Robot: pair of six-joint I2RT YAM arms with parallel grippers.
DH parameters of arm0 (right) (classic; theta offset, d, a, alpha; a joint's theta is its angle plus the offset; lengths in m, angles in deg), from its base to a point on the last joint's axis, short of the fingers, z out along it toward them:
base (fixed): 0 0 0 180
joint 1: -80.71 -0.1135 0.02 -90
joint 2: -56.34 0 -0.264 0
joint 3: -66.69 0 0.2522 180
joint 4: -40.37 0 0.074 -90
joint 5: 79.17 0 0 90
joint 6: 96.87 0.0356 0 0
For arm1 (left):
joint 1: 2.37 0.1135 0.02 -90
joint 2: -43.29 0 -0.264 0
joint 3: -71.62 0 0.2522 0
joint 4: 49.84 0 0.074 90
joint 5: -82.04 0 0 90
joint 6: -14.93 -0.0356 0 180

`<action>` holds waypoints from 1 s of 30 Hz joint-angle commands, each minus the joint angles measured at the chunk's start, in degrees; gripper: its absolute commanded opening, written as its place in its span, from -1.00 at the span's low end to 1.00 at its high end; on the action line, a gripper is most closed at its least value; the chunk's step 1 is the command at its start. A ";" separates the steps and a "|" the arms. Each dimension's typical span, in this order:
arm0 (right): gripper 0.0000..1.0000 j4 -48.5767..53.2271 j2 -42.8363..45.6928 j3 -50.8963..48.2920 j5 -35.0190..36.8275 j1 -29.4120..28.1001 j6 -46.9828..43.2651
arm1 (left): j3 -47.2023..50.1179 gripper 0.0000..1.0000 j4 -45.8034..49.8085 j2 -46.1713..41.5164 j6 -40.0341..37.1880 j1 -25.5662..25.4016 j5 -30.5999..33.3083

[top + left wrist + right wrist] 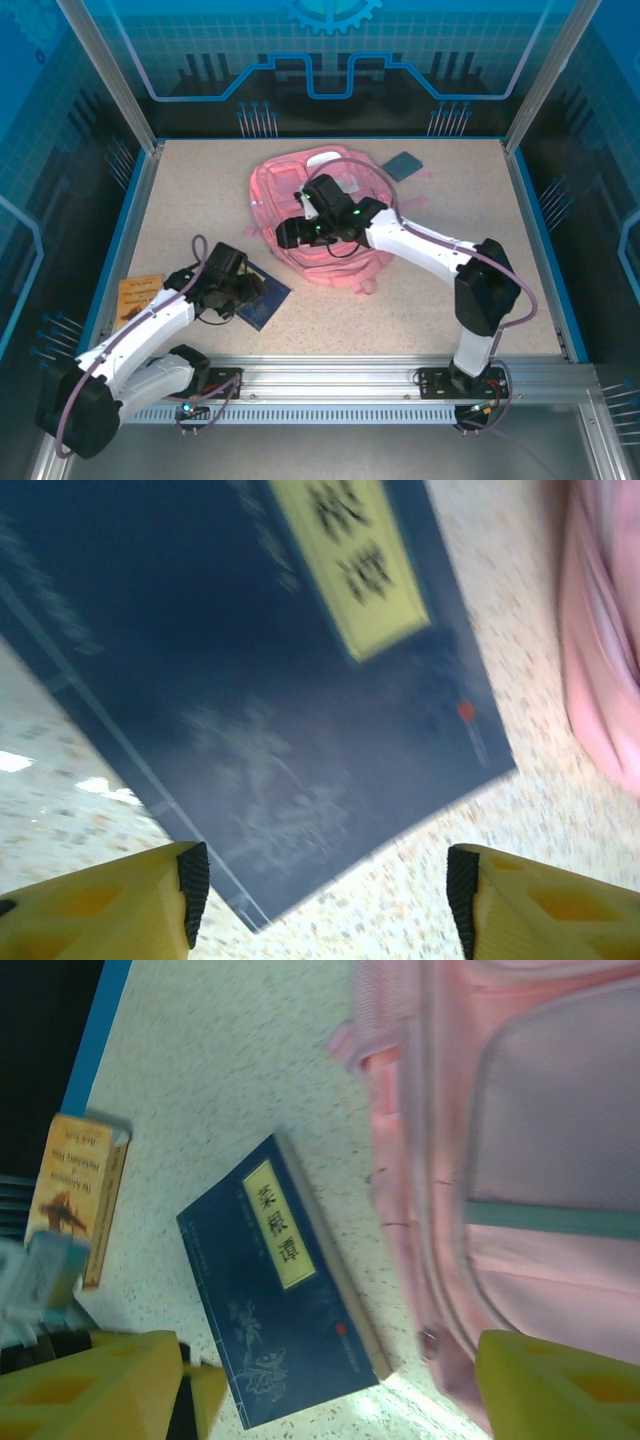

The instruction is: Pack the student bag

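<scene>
Bright, even light — wrist views blurred

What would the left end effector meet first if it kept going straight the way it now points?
Most likely the dark blue book, flat on the table just ahead of the open left end effector; depth is unclear.

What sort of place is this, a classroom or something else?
Likely a robot test cell: a speckled table enclosed by aluminium posts and blue printed panels, with a metal rail at its near edge.
</scene>
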 commanded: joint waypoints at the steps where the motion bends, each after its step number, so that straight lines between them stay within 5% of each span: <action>1: 0.39 4.66 -5.25 5.03 -2.15 -3.10 -3.71 | -0.36 0.36 4.79 -0.55 -1.20 5.07 -0.82; 13: -0.05 11.31 -20.76 17.06 4.43 -9.22 -6.64 | 5.78 0.34 -0.56 -1.35 -1.49 15.61 -5.84; 19: -0.28 14.41 -25.73 20.17 5.78 -9.36 -7.37 | 8.70 0.26 -4.30 -1.69 -0.51 16.80 -7.29; 30: -0.39 17.80 -31.01 22.26 7.79 -9.43 -7.40 | 10.24 0.18 -8.99 0.99 -0.22 17.17 -9.71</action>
